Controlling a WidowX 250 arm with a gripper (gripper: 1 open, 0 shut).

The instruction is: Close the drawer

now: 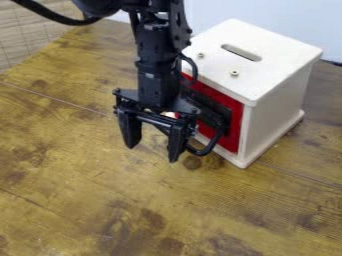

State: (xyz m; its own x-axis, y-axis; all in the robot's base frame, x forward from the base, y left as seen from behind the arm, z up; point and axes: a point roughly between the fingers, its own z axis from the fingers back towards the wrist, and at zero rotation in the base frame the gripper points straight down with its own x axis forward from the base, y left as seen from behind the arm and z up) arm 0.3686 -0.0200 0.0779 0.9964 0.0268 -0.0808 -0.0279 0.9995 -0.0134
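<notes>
Worn wooden planking (80, 200) is seen beneath the gripper (151, 146), whose fingers are spread and empty. At its 3 o'clock, the drawer (221, 115) appears fully seated in the white box (274, 85). No further push toward 3 o'clock is judged necessary.

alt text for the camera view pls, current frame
A black robot arm's gripper, fingers spread and pointing down, hangs just in front of a red drawer with a black wire loop handle, set in a white box with a slot on top. All stand on a worn wooden table.
</notes>
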